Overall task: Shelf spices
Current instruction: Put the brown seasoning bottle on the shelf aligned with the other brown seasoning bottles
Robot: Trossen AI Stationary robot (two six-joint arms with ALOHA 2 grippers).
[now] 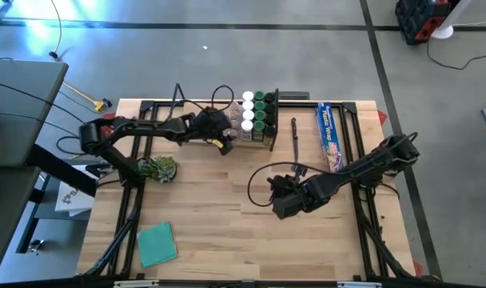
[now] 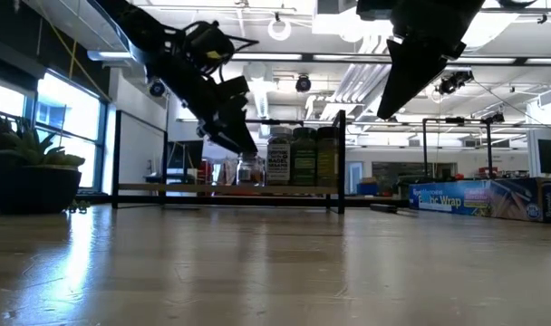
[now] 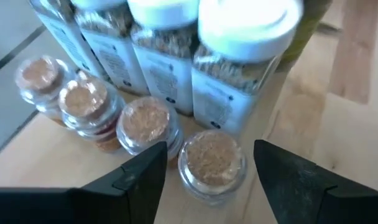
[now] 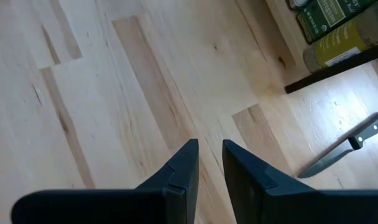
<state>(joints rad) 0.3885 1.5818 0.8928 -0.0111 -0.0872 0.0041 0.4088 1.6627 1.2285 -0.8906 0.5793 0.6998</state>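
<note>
The left gripper is seen open around a cork-topped jar on the shelf; jar labels are unreadable. The right gripper is nearly closed, empty, over bare table.

**Four cameras, one table: where each looks**

The high view hangs above and looks straight down on the whole wooden table, both arms and the grey floor beyond its far edge. The low view sits at tabletop height at the near edge, facing level across the boards to the shelf and the room behind. The left wrist view looks down from very near on the spices between its own fingers. The right wrist view looks down on bare boards, with a knife at its edge. The shelf with its jars appears in all four; the blue wrap box in the high and low views.
</note>
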